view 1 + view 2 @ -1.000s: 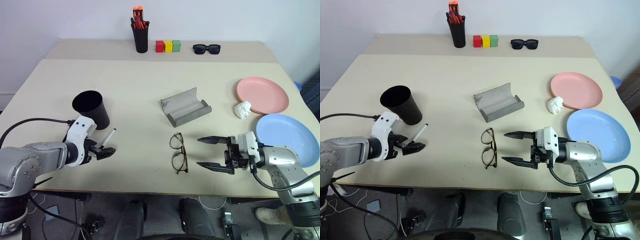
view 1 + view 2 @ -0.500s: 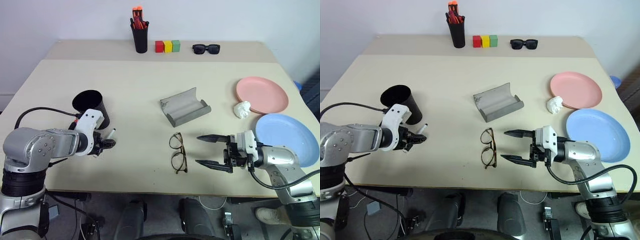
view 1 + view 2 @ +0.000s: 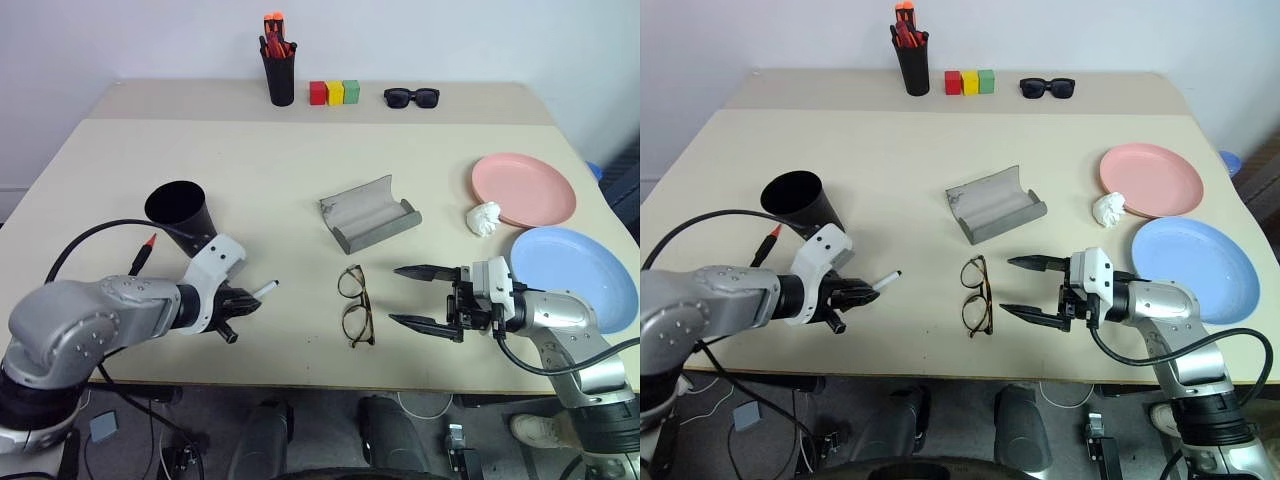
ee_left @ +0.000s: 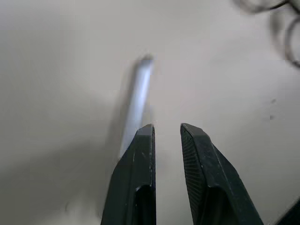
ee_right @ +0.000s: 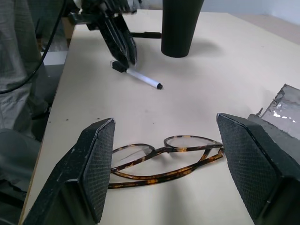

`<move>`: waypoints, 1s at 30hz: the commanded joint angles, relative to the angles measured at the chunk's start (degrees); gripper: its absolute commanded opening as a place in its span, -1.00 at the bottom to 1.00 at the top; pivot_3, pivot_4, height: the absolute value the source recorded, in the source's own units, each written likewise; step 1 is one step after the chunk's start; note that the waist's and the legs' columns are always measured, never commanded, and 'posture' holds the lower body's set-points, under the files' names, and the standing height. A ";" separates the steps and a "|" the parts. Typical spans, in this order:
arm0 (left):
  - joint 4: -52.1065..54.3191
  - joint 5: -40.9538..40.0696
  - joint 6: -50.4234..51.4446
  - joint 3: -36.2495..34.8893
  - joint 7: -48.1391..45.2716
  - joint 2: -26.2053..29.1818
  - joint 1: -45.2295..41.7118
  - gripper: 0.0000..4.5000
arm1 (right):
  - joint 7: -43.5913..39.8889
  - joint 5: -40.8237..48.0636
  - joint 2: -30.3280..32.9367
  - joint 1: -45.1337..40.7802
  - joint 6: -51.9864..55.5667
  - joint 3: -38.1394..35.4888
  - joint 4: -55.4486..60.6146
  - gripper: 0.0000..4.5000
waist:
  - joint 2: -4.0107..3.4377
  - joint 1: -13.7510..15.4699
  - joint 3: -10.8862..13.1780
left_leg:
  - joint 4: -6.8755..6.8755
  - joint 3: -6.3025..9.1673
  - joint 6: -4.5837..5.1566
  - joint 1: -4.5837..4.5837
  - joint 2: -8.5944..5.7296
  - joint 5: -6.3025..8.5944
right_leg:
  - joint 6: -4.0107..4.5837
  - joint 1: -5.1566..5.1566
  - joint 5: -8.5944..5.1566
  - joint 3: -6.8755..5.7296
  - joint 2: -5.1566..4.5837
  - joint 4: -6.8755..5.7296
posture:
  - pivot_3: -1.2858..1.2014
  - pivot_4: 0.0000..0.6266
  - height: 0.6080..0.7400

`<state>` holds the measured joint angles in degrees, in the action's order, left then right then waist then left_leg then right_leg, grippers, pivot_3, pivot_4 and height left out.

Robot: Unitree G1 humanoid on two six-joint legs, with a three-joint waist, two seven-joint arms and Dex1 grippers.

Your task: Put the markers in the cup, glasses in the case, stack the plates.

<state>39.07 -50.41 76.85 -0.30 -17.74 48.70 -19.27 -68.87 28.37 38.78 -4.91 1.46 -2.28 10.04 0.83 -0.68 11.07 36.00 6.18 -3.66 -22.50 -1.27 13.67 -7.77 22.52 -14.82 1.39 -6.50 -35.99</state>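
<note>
Black plastic comes first on the left of the beige table [image 3: 300, 170]: the cup [image 3: 183, 215] stands upright with its mouth open. The red-capped marker [image 3: 145, 250] lies just to its left.

To the right of the cup and nearer the front edge is the left gripper [image 3: 240, 300]. Its fingers [image 4: 140, 159] are drawn almost together, with a thin gap between them in the wrist view. They hold nothing; the white-ended marker [image 3: 262, 290] lies on the table beneath them and juts out past the tips toward the glasses [image 3: 354, 305].

At the centre, the grey case [image 3: 370, 213] lies open, its pale lining facing up. In front of it, the glasses rest flat on the table with their arms folded.

Just right of the glasses, the right gripper [image 3: 395, 295] hangs low over the table, pointing left at them. Its jaws are spread wide, one finger farther back than the other, and they hold nothing. In its wrist view the frames lie between the two pads [image 5: 96, 168] but apart from them.

Farther right, a crumpled white lump [image 3: 485, 218] touches the rim of the pink plate [image 3: 525, 190]. The blue plate [image 3: 575, 275] lies beside the pink plate and nearer the front, not stacked.

Along the back edge, from left to right, stand a pen pot [image 3: 281, 70] of orange-capped pens, three coloured blocks [image 3: 335, 93] and black sunglasses [image 3: 412, 97].
</note>
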 commanded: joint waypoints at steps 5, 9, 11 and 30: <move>0.29 10.12 -11.16 2.97 -3.25 1.05 1.14 -0.62 | 2.08 0.55 -0.74 -1.51 0.41 -1.01 1.01 0.57 | 0.00 0.03 0.00 | 0.00 -0.04 0.01 -0.02 0.00 0.00 | 0.02 -0.02 0.00 0.03 -0.01 0.09 | 0.03 -0.52 1.00; -3.41 9.75 -5.58 2.29 -3.43 0.59 -1.03 -0.62 | 2.58 0.71 -0.57 -1.13 0.91 -0.94 1.95 0.57 | 0.00 -0.03 0.00 | -0.01 -0.03 0.02 -0.03 0.00 0.00 | 0.00 -0.01 0.00 0.02 0.00 0.08 | 0.03 -0.52 1.00; -4.42 11.37 -4.92 4.01 -4.71 2.31 -2.65 -0.62 | 2.84 0.72 -0.57 -1.00 1.11 -0.89 2.36 0.57 | 0.04 -0.07 0.02 | 0.01 -0.02 0.02 -0.02 0.00 0.00 | -0.02 -0.01 0.00 0.02 0.00 0.03 | 0.03 -0.52 1.00; -14.10 11.76 9.21 13.18 -14.89 0.35 -15.03 0.73 | 5.33 0.97 0.02 1.42 2.48 -2.10 6.29 0.57 | 0.11 -0.13 0.07 | 0.01 0.01 0.03 -0.02 -0.01 0.00 | -0.11 0.02 0.00 -0.01 0.02 -0.06 | 0.03 -0.52 1.00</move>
<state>25.18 -37.69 84.28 13.09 -31.46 49.38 -32.69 -63.97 28.40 38.47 -3.93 3.82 -2.92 13.78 0.94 -0.81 11.14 36.01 6.19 -3.64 -22.52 -1.28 13.67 -7.88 22.54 -14.82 1.39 -6.48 -36.04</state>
